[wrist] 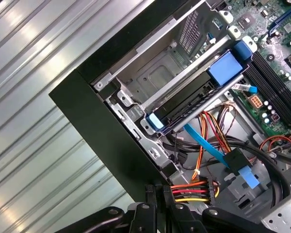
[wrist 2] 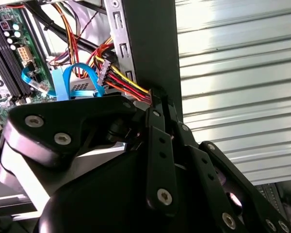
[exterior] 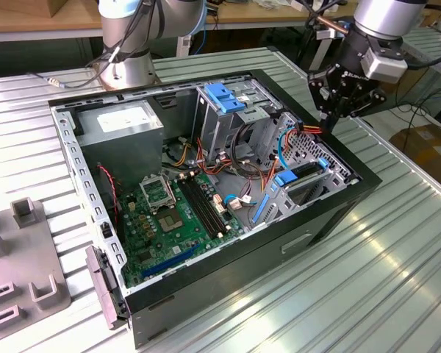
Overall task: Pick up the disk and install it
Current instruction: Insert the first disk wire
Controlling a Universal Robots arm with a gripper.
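the disk, mid-frame in the first wrist view in the case's drive cage, looks rigid, dense, shock-sensitive, best gripped by its blue carrier edges; the pincer appears nearly closed, on the red and yellow cable.

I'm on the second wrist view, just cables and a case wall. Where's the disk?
Observer: In the first wrist view the disk lies in a metal bay at the case's corner, in its blue carrier.
Operator: Is the gripper holding it?
Observer: No. In the exterior view the gripper hangs above the case edge, apart from the disk.
Operator: Anything else blue nearby?
Observer: A blue handle tops the taller cage, further toward the exterior view's left.
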